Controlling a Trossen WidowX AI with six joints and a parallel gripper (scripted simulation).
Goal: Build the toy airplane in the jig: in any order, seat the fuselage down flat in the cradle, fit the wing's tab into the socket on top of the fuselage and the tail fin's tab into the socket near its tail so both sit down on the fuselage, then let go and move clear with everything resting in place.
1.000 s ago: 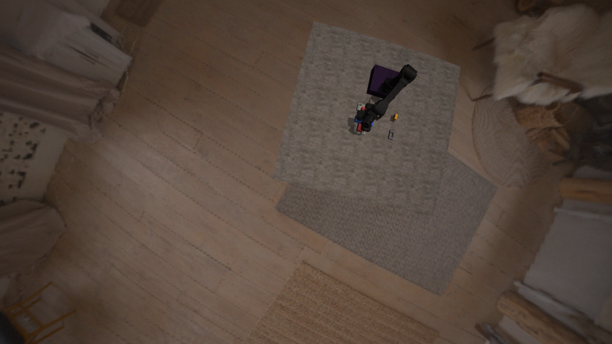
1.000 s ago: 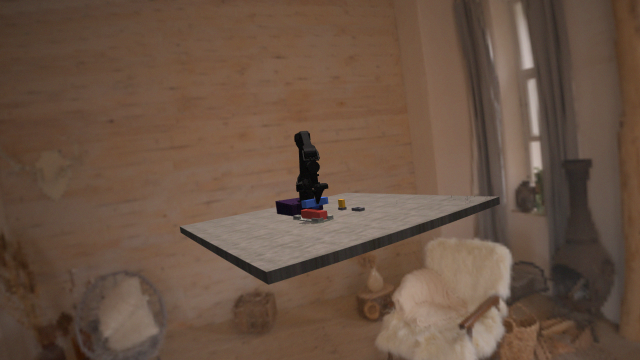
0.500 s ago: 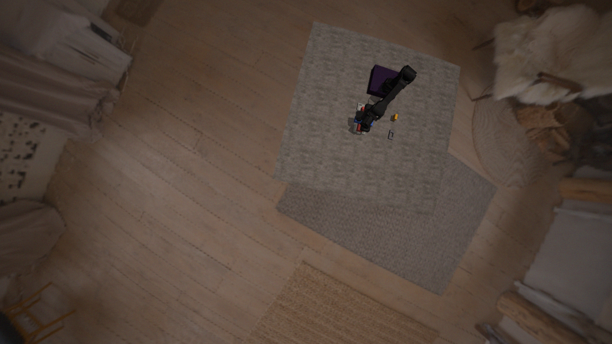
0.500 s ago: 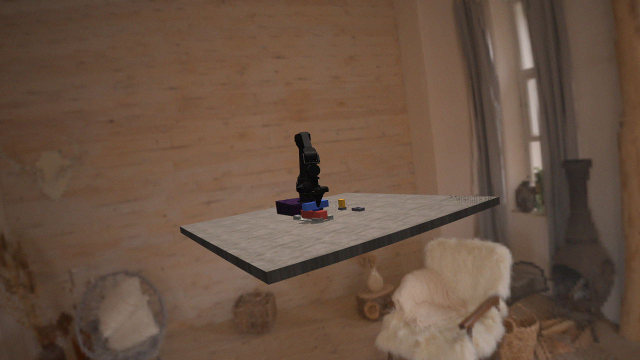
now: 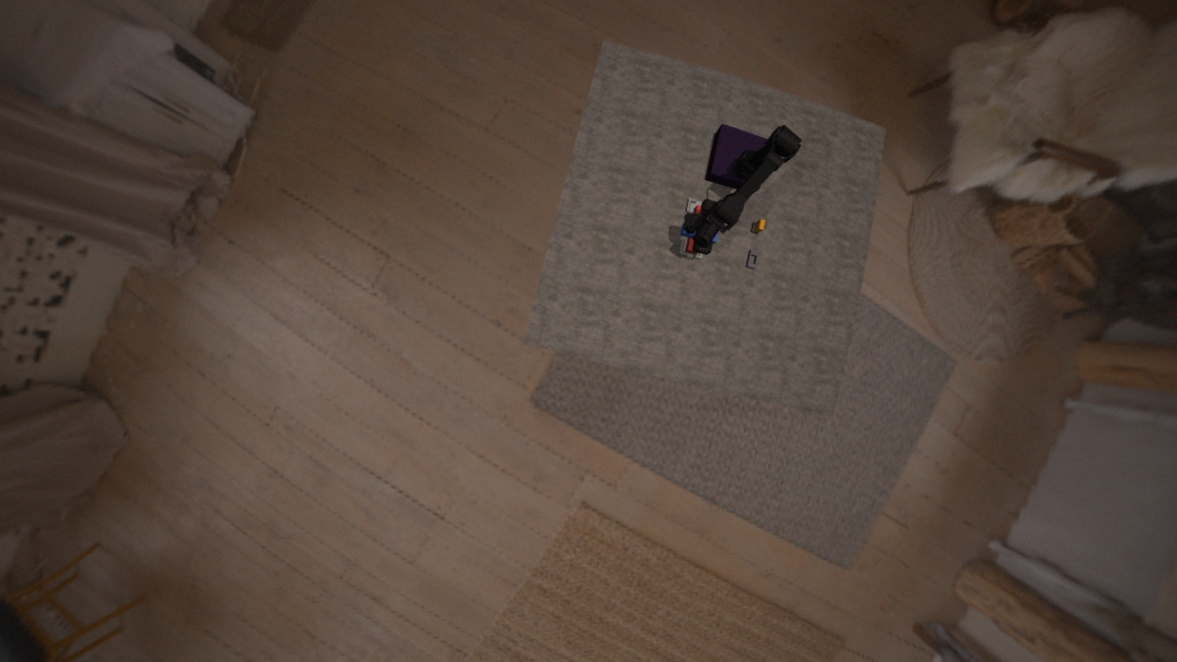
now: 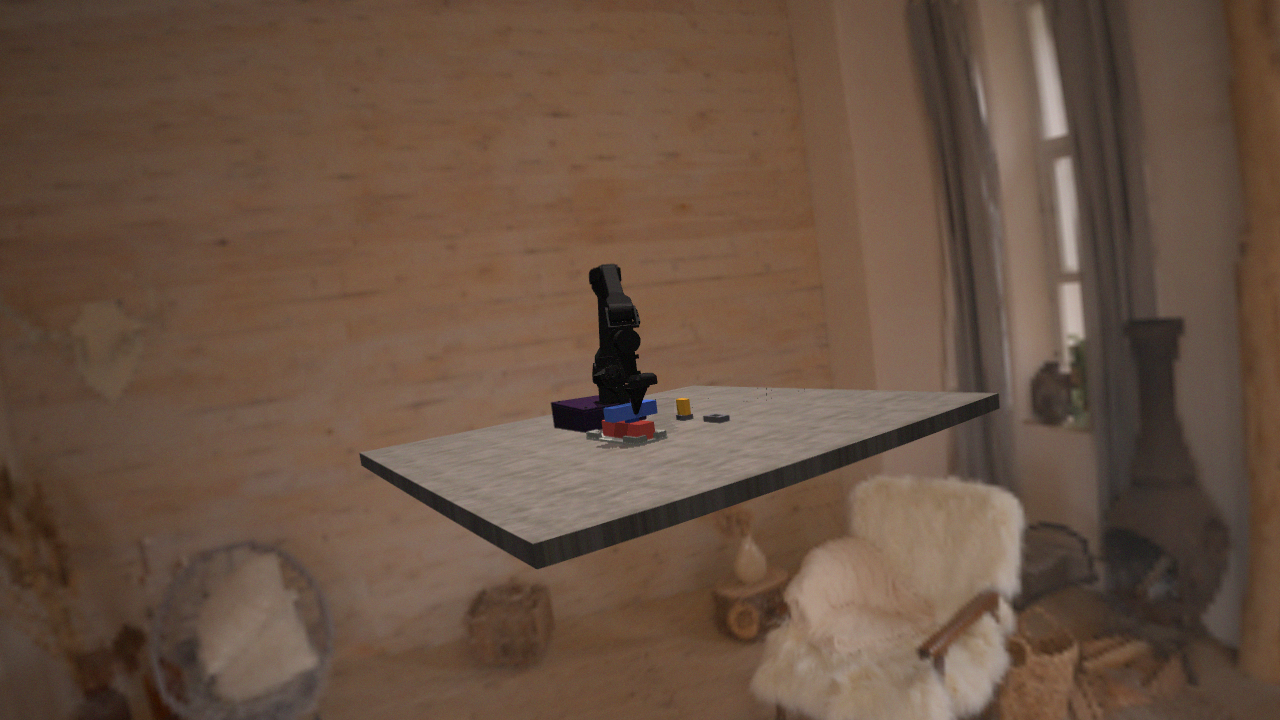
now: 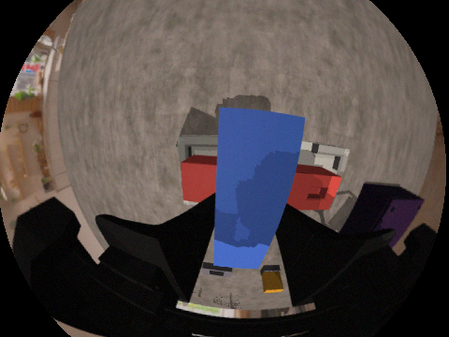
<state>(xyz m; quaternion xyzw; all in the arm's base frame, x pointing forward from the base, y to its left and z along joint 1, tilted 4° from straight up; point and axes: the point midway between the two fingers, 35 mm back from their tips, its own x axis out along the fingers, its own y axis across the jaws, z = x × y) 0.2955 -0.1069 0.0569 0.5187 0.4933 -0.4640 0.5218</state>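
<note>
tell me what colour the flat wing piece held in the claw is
Blue: the flat rectangular wing, gripped by the black claw above the red block-shaped fuselage. Clearest in the wrist view.
</note>
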